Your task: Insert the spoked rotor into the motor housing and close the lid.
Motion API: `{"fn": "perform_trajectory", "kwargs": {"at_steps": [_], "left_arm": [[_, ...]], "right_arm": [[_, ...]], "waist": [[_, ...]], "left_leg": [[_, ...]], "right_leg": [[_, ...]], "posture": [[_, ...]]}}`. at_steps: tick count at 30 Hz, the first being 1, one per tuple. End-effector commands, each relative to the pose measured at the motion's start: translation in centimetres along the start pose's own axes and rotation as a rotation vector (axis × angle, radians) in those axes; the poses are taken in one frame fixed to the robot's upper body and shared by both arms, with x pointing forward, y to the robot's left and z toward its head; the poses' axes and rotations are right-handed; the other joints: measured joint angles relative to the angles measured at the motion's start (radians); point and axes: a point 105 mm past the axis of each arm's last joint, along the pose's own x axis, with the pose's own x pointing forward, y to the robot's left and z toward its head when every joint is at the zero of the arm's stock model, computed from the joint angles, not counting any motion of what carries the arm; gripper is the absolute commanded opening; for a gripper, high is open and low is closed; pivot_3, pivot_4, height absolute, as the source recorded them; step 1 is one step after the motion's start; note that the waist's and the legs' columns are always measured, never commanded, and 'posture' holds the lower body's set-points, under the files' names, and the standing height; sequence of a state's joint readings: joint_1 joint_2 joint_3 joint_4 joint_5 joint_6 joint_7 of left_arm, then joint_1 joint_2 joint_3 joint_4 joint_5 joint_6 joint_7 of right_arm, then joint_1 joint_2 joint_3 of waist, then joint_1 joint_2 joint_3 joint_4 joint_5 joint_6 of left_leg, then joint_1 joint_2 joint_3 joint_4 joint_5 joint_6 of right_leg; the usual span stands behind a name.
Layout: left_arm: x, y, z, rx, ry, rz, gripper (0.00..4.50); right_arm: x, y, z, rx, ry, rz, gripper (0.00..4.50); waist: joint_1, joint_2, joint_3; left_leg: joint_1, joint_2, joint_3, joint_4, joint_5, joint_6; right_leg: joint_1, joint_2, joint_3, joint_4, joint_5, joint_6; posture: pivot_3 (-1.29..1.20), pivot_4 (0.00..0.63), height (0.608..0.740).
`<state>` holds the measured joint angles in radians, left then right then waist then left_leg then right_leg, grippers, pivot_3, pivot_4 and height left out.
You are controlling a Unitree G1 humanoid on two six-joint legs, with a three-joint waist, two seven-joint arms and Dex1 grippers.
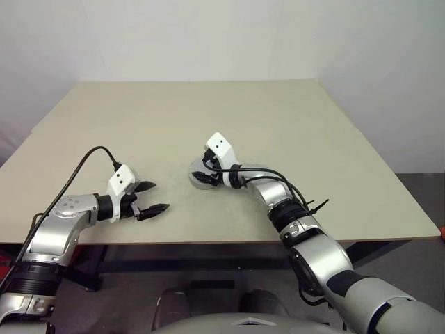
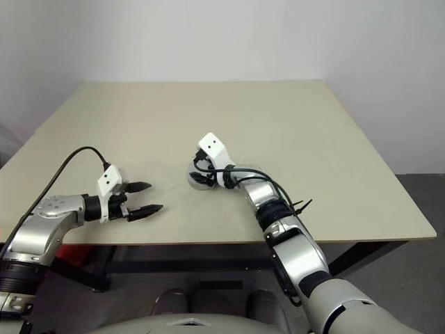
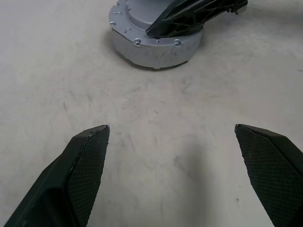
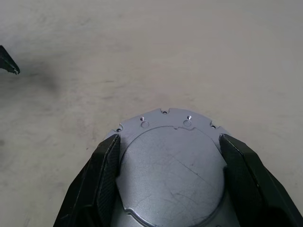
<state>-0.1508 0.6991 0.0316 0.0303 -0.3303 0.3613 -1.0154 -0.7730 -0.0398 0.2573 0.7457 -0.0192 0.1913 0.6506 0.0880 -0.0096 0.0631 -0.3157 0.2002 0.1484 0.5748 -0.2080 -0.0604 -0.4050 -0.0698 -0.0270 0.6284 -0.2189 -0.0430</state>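
The motor housing (image 3: 156, 52) is a round silver-grey cup standing on the table's near middle (image 1: 197, 182). The lid (image 4: 170, 170), a smooth grey disc with a holed flange, sits closed on top of it. My right gripper (image 4: 169, 139) reaches over it from the right, a black finger pressed against each side of the lid's raised top. The spoked rotor is hidden. My left gripper (image 1: 158, 196) hovers low over bare table to the left of the housing, pointing at it, jaws wide open and empty (image 3: 171, 128).
The beige table (image 1: 208, 111) stretches wide behind and to both sides of the housing. Its front edge runs just below my left gripper. A black cable (image 1: 83, 163) loops up from my left wrist.
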Motion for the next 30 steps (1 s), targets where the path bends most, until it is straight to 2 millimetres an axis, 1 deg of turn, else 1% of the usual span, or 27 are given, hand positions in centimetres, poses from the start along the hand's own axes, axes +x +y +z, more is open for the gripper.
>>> {"fn": "perform_trajectory", "kwargs": {"at_steps": [1, 6, 8, 11, 13, 16, 19, 22, 25, 29, 30], "left_arm": [[0.4, 0.2, 2.1, 0.029, -0.060, 0.012, 4.50], [1.5, 0.0, 3.0, -0.028, -0.098, 0.023, 4.50], [2.1, 0.0, 3.8, -0.072, -0.138, 0.035, 4.50], [3.6, -0.2, 4.7, -0.119, -0.158, 0.054, 4.50], [4.6, 0.0, 5.4, -0.196, -0.180, 0.063, 4.50], [5.8, 0.0, 5.6, -0.247, -0.175, 0.067, 4.50], [7.2, -0.6, 6.4, -0.308, -0.192, 0.010, 3.91], [8.5, -0.8, 7.2, -0.360, -0.210, -0.022, 2.91], [9.6, -0.8, 7.7, -0.394, -0.216, -0.040, 1.90], [10.0, -0.4, 8.2, -0.423, -0.237, -0.041, 0.51], [10.3, 0.1, 8.4, -0.440, -0.244, -0.014, 0.17]], "right_arm": [[-0.9, 0.1, -4.9, 0.038, 0.186, 0.001, 3.21], [-1.3, 0.0, -5.8, 0.078, 0.219, -0.007, 3.21], [-1.4, -0.2, -6.0, 0.083, 0.227, -0.020, 3.21], [-1.4, -0.3, -6.0, 0.080, 0.227, -0.023, 3.21], [-1.4, -0.3, -6.0, 0.077, 0.228, -0.024, 3.21], [-1.4, -0.4, -6.0, 0.076, 0.228, -0.025, 3.21], [-1.4, -0.5, -6.0, 0.072, 0.227, -0.031, 3.21], [-1.5, -0.5, -5.9, 0.071, 0.225, -0.035, 3.21], [-1.5, -0.7, -5.9, 0.071, 0.224, -0.041, 3.21], [-1.6, -0.8, -6.0, 0.072, 0.224, -0.046, 3.21], [-1.6, -0.8, -6.0, 0.071, 0.224, -0.048, 3.21]], "waist": [[0.000, 0.001, 0.000], [0.000, -0.001, -0.002], [0.001, 0.000, -0.004], [0.003, 0.001, -0.004], [0.004, 0.001, -0.004], [0.003, 0.002, -0.005], [0.002, 0.003, -0.006], [0.003, 0.004, -0.006], [0.003, 0.004, -0.006], [0.002, 0.005, -0.007], [0.002, 0.005, -0.007]], "left_leg": [[0.000, 0.000, 0.000, -0.001, 0.000, 0.000], [0.001, -0.001, 0.000, -0.001, -0.001, 0.002], [0.001, -0.001, 0.000, -0.002, -0.002, 0.002], [0.001, -0.002, 0.000, -0.002, -0.002, 0.002], [0.001, -0.002, 0.000, -0.002, -0.002, 0.002], [0.001, -0.002, 0.000, -0.002, -0.002, 0.002], [0.001, -0.002, 0.000, -0.003, -0.002, 0.002], [0.001, -0.002, 0.000, -0.003, -0.002, 0.002], [0.001, -0.002, 0.000, -0.003, -0.002, 0.002], [0.001, -0.002, 0.000, -0.004, -0.002, 0.002], [0.001, -0.002, 0.000, -0.005, -0.002, 0.002]], "right_leg": [[0.002, 0.000, 0.000, -0.003, 0.000, 0.000], [0.005, 0.000, 0.000, -0.006, 0.000, 0.000], [0.005, 0.000, 0.000, -0.006, 0.000, 0.000], [0.006, 0.000, 0.000, -0.006, 0.000, 0.000], [0.006, 0.000, 0.000, -0.006, 0.000, 0.000], [0.007, 0.000, 0.000, -0.008, 0.000, 0.000], [0.007, 0.000, 0.000, -0.009, 0.000, 0.000], [0.007, 0.000, 0.000, -0.010, 0.000, 0.000], [0.007, 0.000, 0.000, -0.011, 0.000, 0.000], [0.008, 0.000, -0.001, -0.014, 0.000, 0.001], [0.008, 0.000, -0.001, -0.014, 0.000, 0.001]], "posture": [[0.00, 0.000, 0.740], [0.00, 0.000, 0.740], [0.00, 0.000, 0.740], [0.00, 0.000, 0.740], [0.00, 0.000, 0.740], [0.00, 0.000, 0.740], [0.00, 0.000, 0.740], [0.00, 0.000, 0.740], [0.00, 0.000, 0.740], [0.00, 0.000, 0.740], [0.00, 0.000, 0.740]]}}
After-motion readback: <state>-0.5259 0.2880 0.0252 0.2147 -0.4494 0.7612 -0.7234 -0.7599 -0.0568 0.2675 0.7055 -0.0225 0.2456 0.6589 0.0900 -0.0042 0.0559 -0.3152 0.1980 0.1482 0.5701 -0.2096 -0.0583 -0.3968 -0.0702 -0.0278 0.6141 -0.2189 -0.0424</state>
